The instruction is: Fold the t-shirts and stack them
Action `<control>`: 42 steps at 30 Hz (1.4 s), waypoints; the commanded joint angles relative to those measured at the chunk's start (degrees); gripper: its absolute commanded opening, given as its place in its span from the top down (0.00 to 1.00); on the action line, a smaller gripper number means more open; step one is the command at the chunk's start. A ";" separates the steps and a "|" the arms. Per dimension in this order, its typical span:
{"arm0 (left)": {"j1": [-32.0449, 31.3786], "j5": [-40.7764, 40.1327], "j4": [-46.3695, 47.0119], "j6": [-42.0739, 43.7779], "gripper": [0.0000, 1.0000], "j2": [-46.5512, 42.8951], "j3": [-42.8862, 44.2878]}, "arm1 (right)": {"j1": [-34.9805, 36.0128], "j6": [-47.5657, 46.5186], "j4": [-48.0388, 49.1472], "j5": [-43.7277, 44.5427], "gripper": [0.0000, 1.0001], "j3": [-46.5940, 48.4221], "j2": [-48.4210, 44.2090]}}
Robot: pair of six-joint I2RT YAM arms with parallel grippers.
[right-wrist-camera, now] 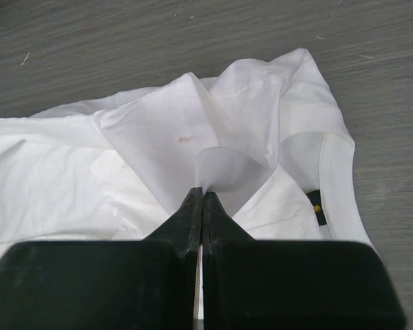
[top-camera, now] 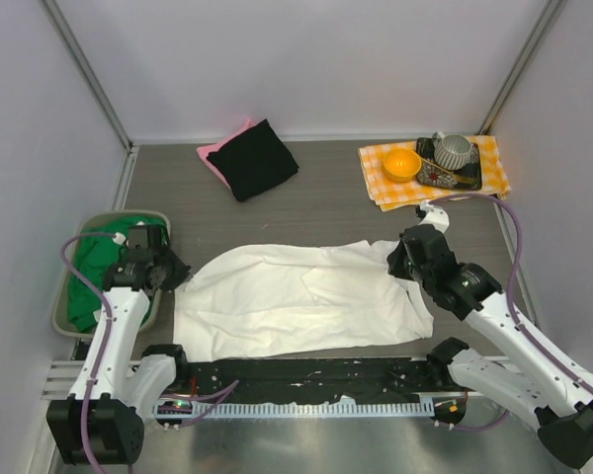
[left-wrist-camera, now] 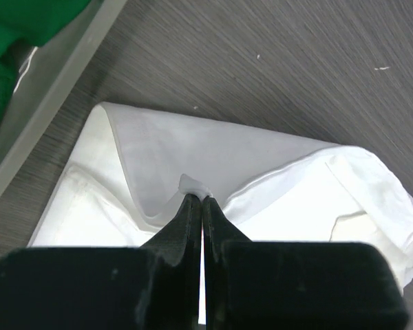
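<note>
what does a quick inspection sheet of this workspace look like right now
surface: grey wood-grain table
job's things: white t-shirt spread before the arms; black t-shirt folded on pink t-shirt at the back; green t-shirt in bin, left
clutter: checked cloth holding orange bowl, cup, dark tray, back right
grippers: left gripper and right gripper each shut on white t-shirt fold
cables: purple cables along both arms
surroundings: plain grey walls

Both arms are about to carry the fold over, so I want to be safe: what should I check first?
1. Left gripper shut on white t-shirt: ok.
2. Right gripper shut on the same shirt: ok.
3. White t-shirt lying smooth: not ok, rumpled near the right gripper.
4. Black t-shirt apart from the white one: ok.
5. Green t-shirt inside its bin: ok.
</note>
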 commanded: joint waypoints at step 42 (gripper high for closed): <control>0.06 0.66 -5.81 16.28 1.00 7.44 14.08 | 1.79 12.00 -25.84 5.05 0.99 8.82 -3.78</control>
